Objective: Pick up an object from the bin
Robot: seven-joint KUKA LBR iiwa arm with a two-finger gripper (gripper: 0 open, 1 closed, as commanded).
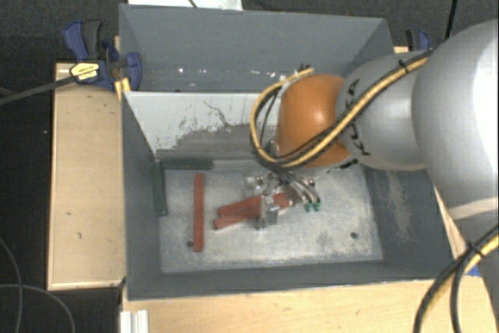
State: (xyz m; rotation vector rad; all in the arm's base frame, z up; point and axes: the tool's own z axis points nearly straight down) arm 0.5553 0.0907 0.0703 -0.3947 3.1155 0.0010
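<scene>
— Where is the claw at this moment?
— The arm's two-finger gripper (pixel 274 200) is down at the floor of the grey metal bin (pixel 257 58), near its middle, under the robot's rounded orange wrist cover (pixel 308 117).
— Over what?
— It sits at the right end of a short reddish-brown rectangular block (pixel 238 213), which lies flat and slanted near the bin's centre. From where I stand, I cannot tell whether the claw is clamped on it or loose.
— What else lies in there?
— A long thin reddish-brown stick (pixel 198 210) lies to the left of the block. A dark green angled bar (pixel 160 191) lies by the left wall.
</scene>
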